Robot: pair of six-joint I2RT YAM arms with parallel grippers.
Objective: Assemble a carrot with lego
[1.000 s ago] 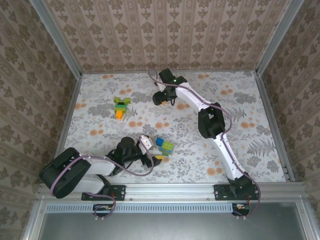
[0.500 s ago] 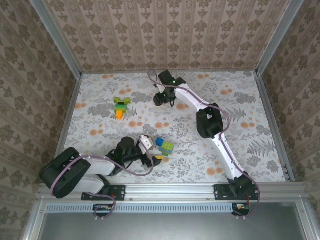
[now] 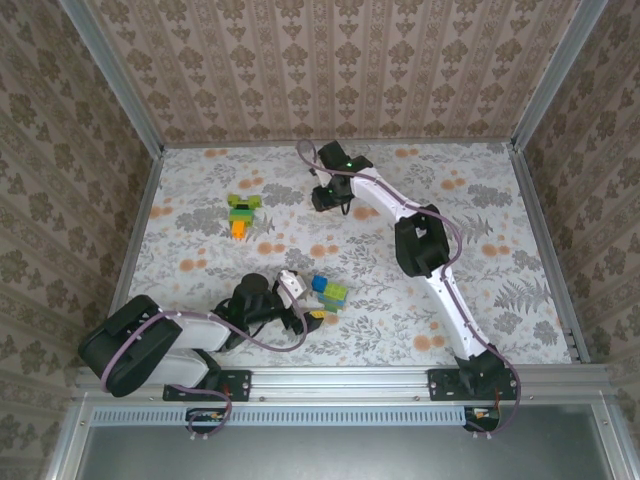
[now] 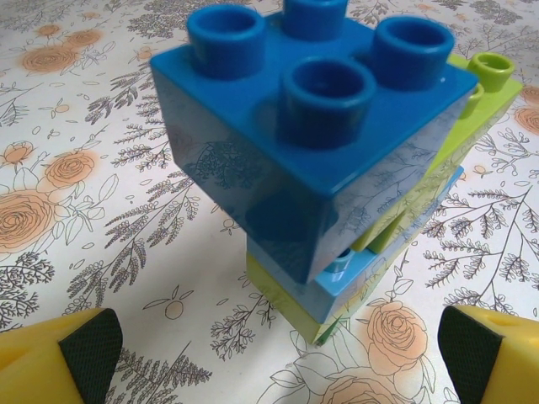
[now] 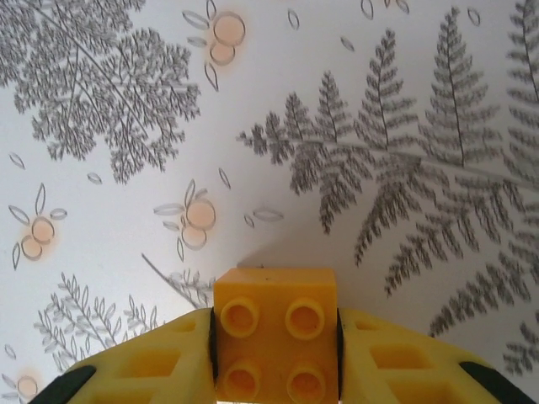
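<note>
Yellow fingers (image 5: 143, 366) of the right gripper (image 5: 274, 353) clamp a small orange studded brick (image 5: 274, 290). The green-and-orange lego carrot (image 3: 241, 213) lies to its left in the overhead frame. The left gripper (image 4: 278, 345) stands spread wide.

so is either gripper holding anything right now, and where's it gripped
The right gripper holds an orange brick, its fingers against the brick's two opposite side walls. The left gripper is open and holds nothing.

no readable text, labels or numbers anywhere. studs on the blue plastic brick (image 4: 253, 160) and the orange plastic brick (image 5: 274, 337) look blank.
</note>
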